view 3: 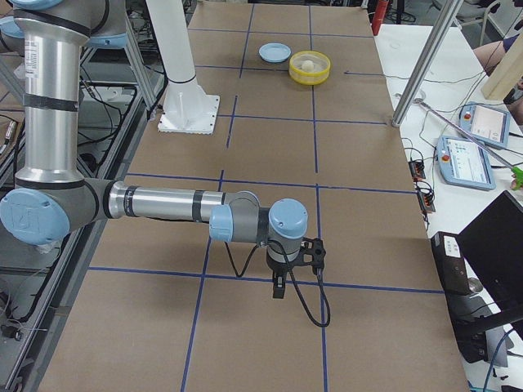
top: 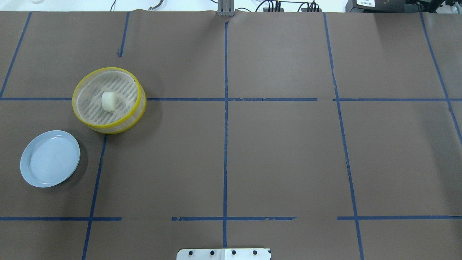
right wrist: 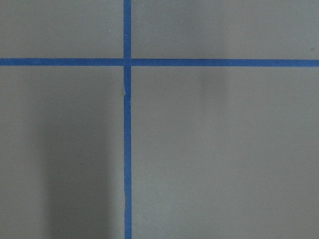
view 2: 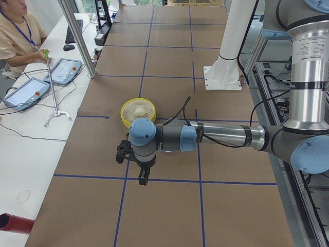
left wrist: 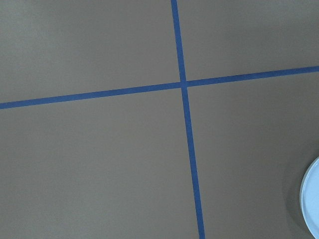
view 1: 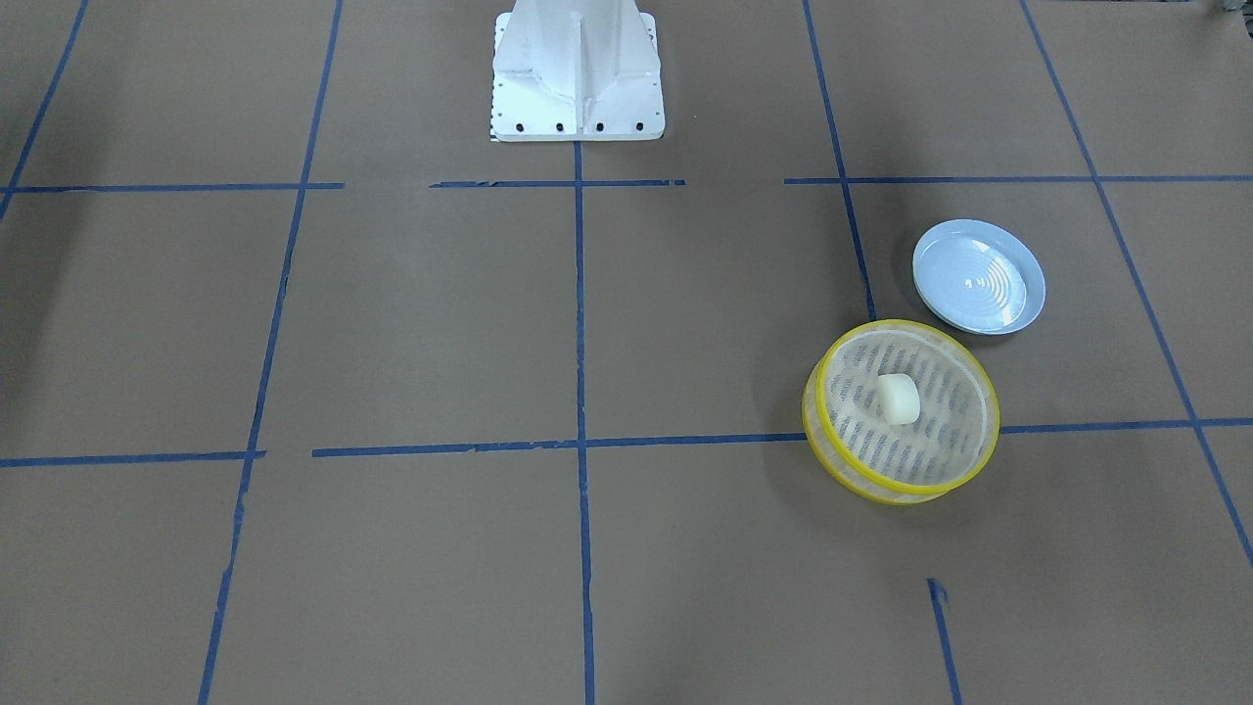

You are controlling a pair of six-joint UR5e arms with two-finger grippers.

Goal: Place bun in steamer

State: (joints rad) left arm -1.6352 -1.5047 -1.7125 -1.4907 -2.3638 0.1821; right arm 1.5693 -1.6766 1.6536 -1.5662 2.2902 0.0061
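Brown paper (top: 281,151) crossed by blue tape lines (top: 225,119) is being used to cover the worktop. Over it, the left gripper (view 2: 142,180) is being held pointing down above a tape crossing near the worktop's left edge. No item can be made out in it, but whether its jaws are apart or together cannot be told, since it is being shown in a side view alone. The same is being found of the right gripper (view 3: 279,290), which is being held above the paper near the right edge, well apart from the task's things; only paper and tape are being picked up by its wrist camera.

Inward from the left gripper, a pale blue plate (top: 49,159) is lying near the left edge with nothing on it. Just beside the plate, toward the far left corner, the steamer (view 1: 905,326) is standing upright, seemingly not touching it. The bun (view 1: 898,399) is resting on the slotted floor inside the yellow rim, near the middle.

The placing step is therefore being judged as done. Little more is being called for than both arms being kept away from the steamer so that it is not being knocked
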